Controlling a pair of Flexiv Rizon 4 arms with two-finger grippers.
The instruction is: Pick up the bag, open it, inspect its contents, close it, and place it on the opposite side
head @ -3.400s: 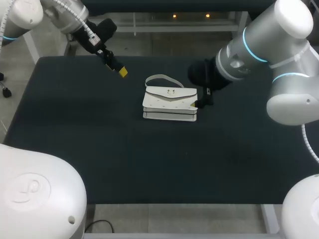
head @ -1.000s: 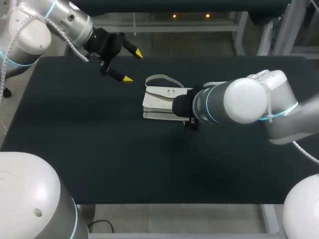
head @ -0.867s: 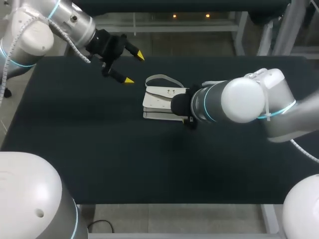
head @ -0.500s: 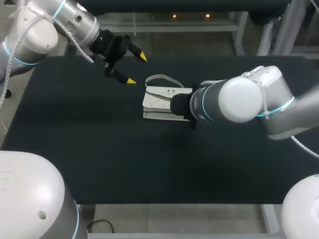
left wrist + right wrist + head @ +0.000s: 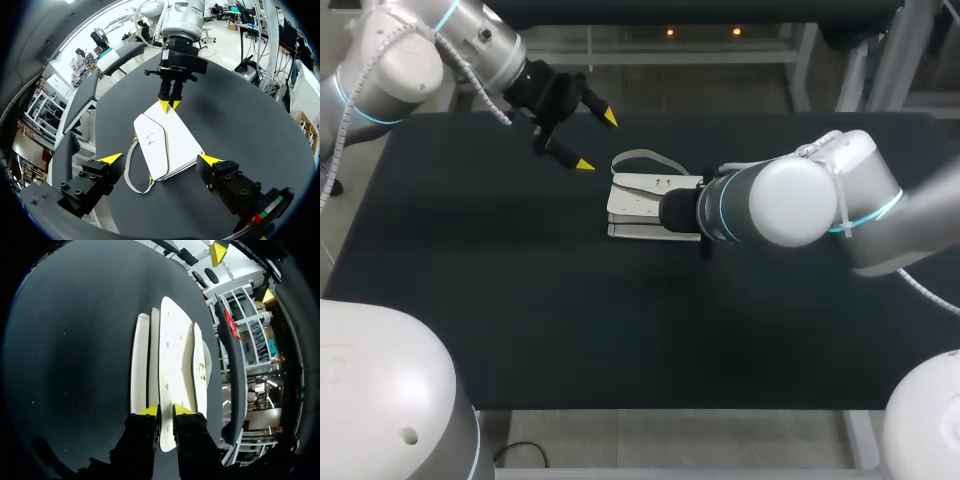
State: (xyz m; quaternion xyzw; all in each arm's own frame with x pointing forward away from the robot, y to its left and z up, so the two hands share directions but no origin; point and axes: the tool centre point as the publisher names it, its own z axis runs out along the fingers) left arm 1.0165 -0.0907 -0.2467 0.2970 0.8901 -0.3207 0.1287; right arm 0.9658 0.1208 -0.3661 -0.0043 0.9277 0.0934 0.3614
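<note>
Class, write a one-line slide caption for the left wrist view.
Open left gripper hovers before the white bag on the black table while the right gripper pinches its far edge.

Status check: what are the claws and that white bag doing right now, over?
Left claw open, clear of bag. Right claw shut on bag's edge. Bag closed, flat on table. No obstacles.

**No Legible Text**

No text, number, label or sign can be read in any of the views. On the bag [image 5: 636, 205] only a small metal clasp [image 5: 150, 138] is seen, and no lettering can be made out on it.
</note>
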